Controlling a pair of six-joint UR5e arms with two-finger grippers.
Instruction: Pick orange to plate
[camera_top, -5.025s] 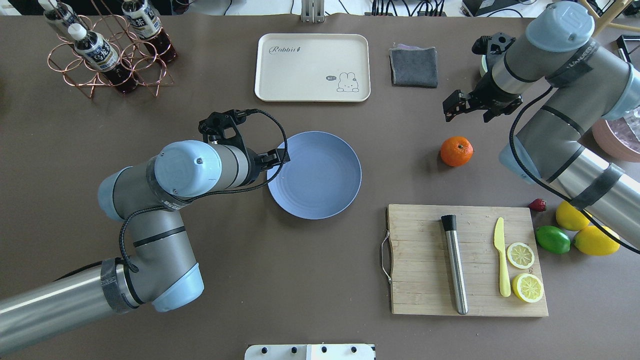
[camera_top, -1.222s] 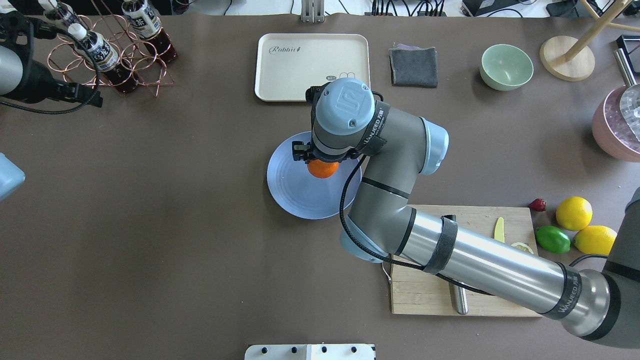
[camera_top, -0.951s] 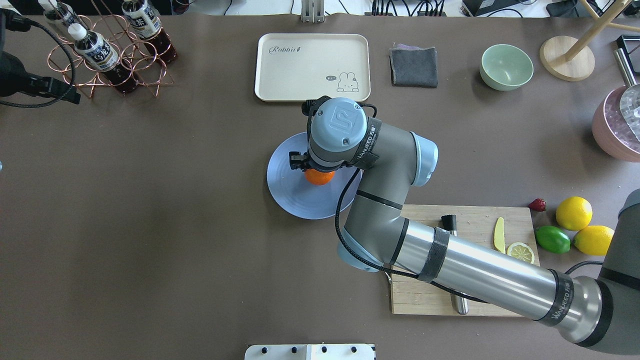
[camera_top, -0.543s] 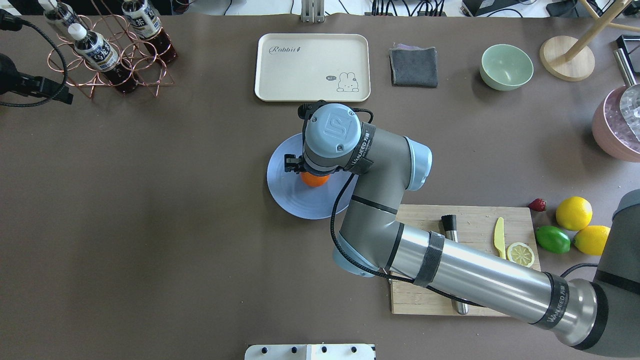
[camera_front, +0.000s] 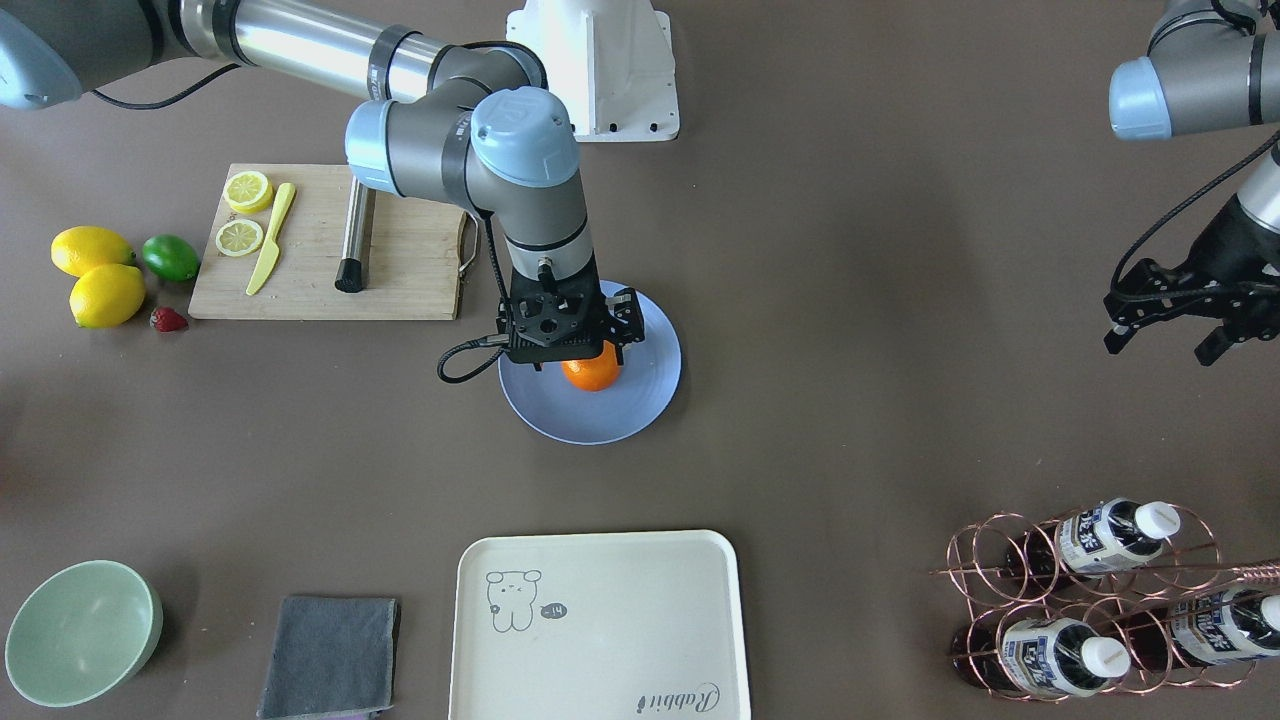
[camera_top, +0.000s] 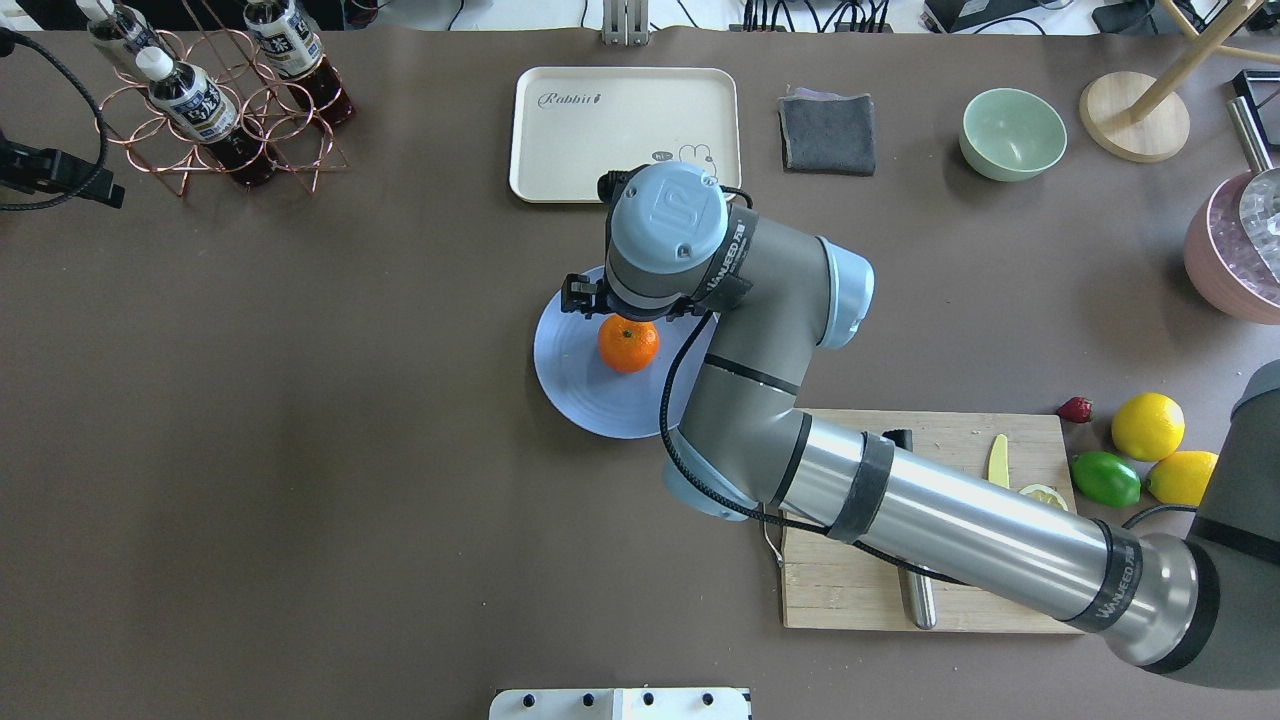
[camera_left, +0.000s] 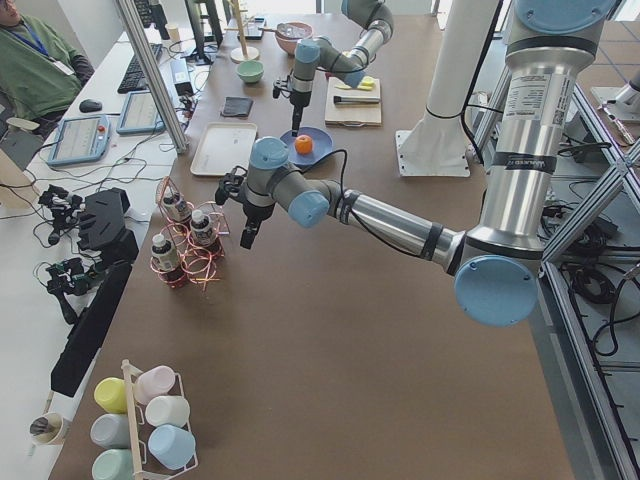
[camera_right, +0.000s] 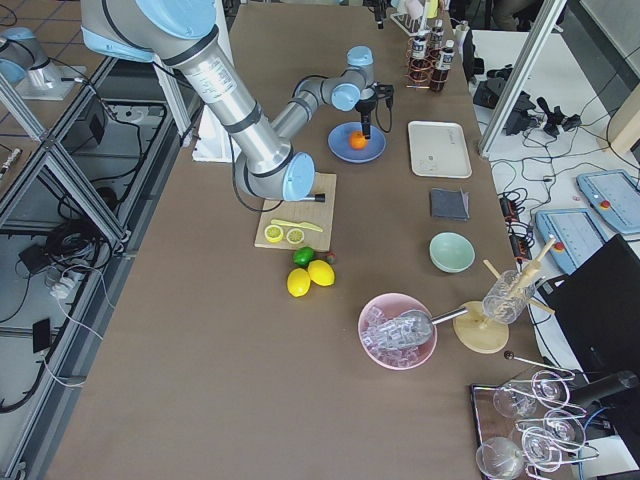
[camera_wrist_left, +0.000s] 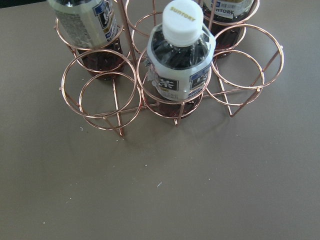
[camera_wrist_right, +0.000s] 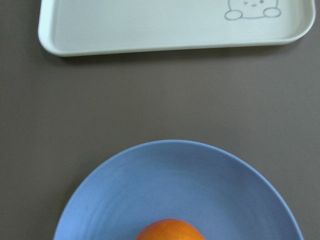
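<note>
The orange (camera_top: 628, 345) rests on the periwinkle plate (camera_top: 570, 385) near its middle, with its stem dot facing up. In the front-facing view the orange (camera_front: 592, 375) sits just below my right gripper (camera_front: 570, 340), which hovers above it, open and apart from the fruit. The right wrist view shows the plate (camera_wrist_right: 175, 175) with the top of the orange (camera_wrist_right: 170, 230) at the bottom edge and no fingers around it. My left gripper (camera_front: 1160, 345) hangs open and empty far off beside the bottle rack (camera_front: 1090, 595).
A cream tray (camera_top: 625, 135), grey cloth (camera_top: 828, 132) and green bowl (camera_top: 1012, 133) lie behind the plate. The cutting board (camera_top: 850, 590) sits under my right arm, with lemons (camera_top: 1147, 426) and a lime (camera_top: 1105, 478) to its right. A pink bowl (camera_top: 1230, 270) is at the far right.
My right gripper brought the orange from the table onto the plate, let go of it and lifted off. The left arm drew back from the plate to the bottle rack.
</note>
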